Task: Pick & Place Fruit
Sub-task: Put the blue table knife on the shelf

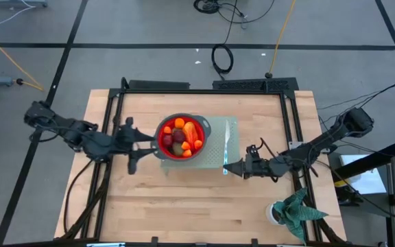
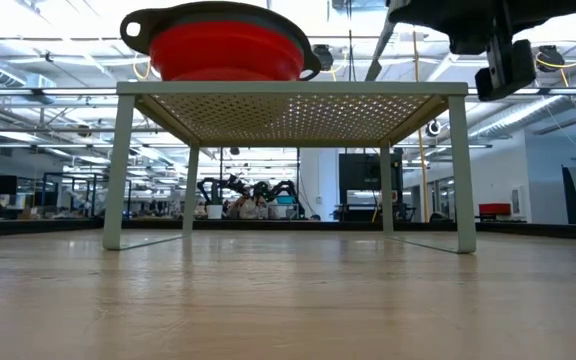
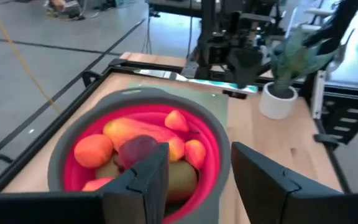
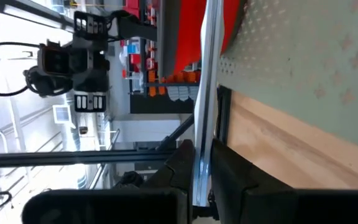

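Note:
A red colander (image 1: 162, 140) with a grey rim stands on a pale green perforated rack (image 1: 232, 130) at the table's middle. It holds the fruit (image 1: 182, 135): orange and red pieces, a dark red one and brownish-green kiwis, which also show in the left wrist view (image 3: 135, 146). My left gripper (image 1: 146, 142) is open and empty at the colander's left rim (image 3: 73, 134). My right gripper (image 1: 233, 168) is at the rack's near right corner, shut on a silver knife (image 1: 225, 145). My right gripper pinches the knife's near end (image 4: 199, 163) between its two fingers. It comes level from the table's right and lies across the knife. The blade (image 4: 205, 74) runs on toward the far edge over the rack's right part. I cannot tell whether it rests on the rack.
A green leafy plant in a white pot (image 1: 292, 213) stands at the table's near right corner. A black frame (image 1: 204, 88) runs around the tabletop. The rack stands on thin legs (image 2: 118, 170), with open space under it.

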Available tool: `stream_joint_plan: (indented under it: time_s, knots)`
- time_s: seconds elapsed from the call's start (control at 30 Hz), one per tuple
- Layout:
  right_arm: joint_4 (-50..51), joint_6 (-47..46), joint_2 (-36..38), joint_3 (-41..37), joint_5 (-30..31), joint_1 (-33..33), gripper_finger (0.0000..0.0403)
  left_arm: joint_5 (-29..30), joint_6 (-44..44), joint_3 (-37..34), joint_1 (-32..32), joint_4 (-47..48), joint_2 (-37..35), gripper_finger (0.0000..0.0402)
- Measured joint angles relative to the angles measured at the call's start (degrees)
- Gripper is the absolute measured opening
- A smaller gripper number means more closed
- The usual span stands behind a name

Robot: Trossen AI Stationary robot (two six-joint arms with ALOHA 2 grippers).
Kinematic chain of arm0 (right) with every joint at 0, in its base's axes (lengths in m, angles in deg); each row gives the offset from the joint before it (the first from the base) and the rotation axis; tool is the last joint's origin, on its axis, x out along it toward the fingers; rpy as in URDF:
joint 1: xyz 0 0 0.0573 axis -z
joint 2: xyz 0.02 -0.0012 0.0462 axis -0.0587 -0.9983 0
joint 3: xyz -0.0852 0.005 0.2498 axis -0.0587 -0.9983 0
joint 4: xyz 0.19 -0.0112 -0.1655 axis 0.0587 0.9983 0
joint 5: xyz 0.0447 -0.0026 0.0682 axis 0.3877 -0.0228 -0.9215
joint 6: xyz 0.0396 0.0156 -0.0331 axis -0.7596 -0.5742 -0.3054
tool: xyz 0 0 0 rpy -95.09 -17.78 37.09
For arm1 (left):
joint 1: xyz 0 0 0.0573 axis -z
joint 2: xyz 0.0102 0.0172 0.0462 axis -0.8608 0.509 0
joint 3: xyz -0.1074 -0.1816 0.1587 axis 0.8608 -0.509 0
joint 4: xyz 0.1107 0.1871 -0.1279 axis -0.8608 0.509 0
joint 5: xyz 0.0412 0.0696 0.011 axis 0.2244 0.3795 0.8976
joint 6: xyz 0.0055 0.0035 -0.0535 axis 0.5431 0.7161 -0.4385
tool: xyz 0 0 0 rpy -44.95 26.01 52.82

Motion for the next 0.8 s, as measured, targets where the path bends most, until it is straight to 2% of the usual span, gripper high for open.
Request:
stream_joint_plan:
  time_s: [0.3, 0.53, 0.8]
  knots:
    - [1.40, -1.51, -0.02, 0.23, -4.06, 3.61, 0.0024, -0.04, 0.59, -12.20, 4.52, -6.04, -11.38, 0.0173]
    - [16.36, -0.18, 0.01, 7.05, -10.71, 7.05, 0.0024, -0.06, 1.01, -19.27, 7.02, -8.77, -16.78, 0.0173]
    - [22.34, 0.55, 0.00, 9.25, -10.80, 8.68, 0.0024, -1.27, 5.68, -26.36, 9.35, -16.00, -22.35, 0.0173]
